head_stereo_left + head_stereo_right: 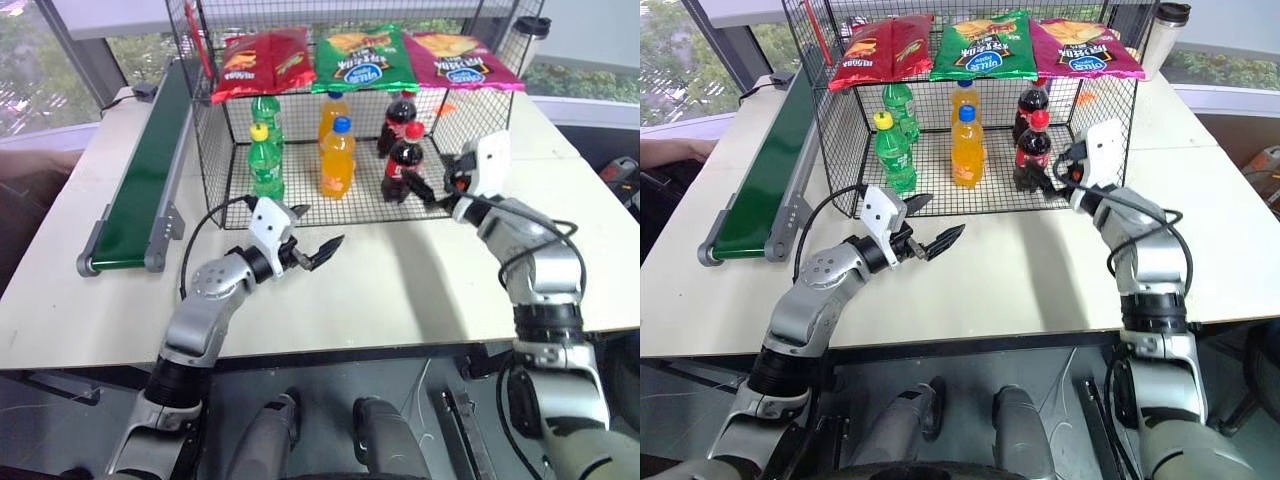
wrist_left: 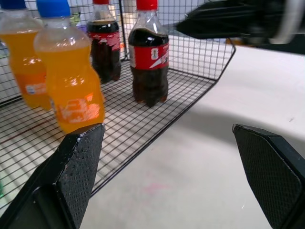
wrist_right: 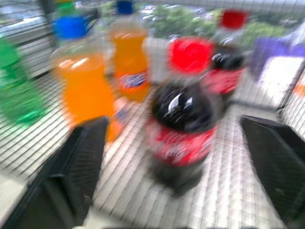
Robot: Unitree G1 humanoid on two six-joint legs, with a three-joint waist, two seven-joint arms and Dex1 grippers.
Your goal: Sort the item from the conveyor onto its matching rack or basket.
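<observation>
Nearest, the left gripper hangs open and empty over the bare counter, forearm bent low and aimed at the cage front. Farther in, the right gripper also stands open at the cage mouth, nothing held. The cola bottle stands upright just beyond it on the mesh floor, beside the orange bottle; the right arm is much nearer.

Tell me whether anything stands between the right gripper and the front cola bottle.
Nothing visible does. The front cola bottle stands upright on the wire cage floor at its open front, directly ahead of the open right gripper, with no other bottle between them.
</observation>
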